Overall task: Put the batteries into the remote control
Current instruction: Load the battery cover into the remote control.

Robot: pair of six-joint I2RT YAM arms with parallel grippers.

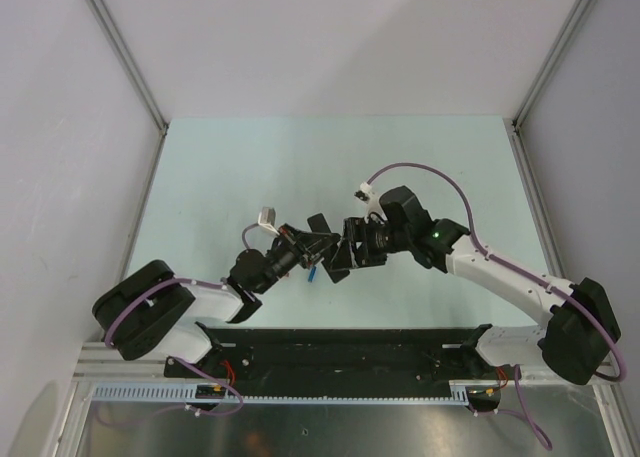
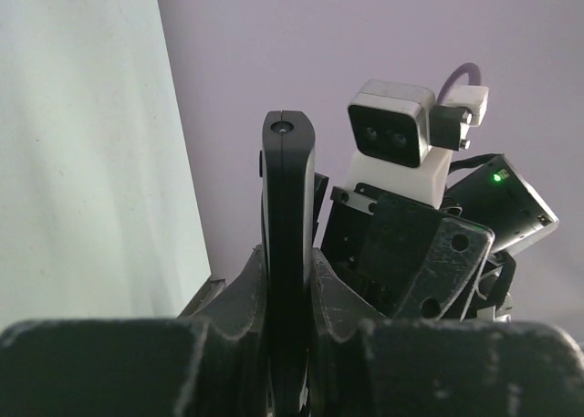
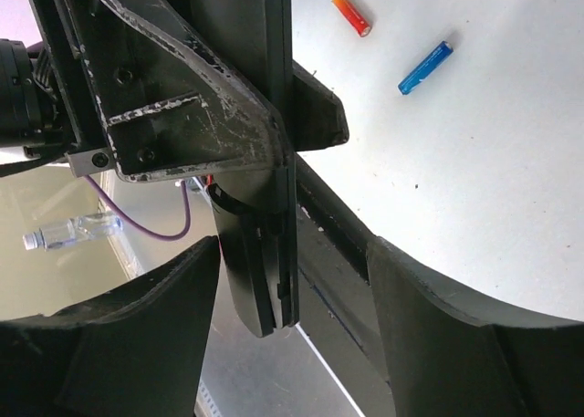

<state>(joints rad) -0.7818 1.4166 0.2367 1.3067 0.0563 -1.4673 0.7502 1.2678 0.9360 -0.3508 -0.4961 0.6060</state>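
1. A pale green desk (image 1: 230, 167), with both arms meeting over its middle.
2. The left tool (image 2: 288, 280) is clamped on a slim flat black remote control (image 2: 287, 189), held edge-on above the desk.
3. The right tool (image 3: 294, 271) gapes wide and empty, its fingers either side of the remote control without touching it.
4. Two batteries lie flat on the desk, apart from the remote control: a blue battery (image 3: 425, 67) and an orange-red battery (image 3: 351, 13). The free right tool likely takes the remote control.
5. No writing is readable.

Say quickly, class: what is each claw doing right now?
Left claw: closed on the remote.
Right claw: open, gripping nothing.
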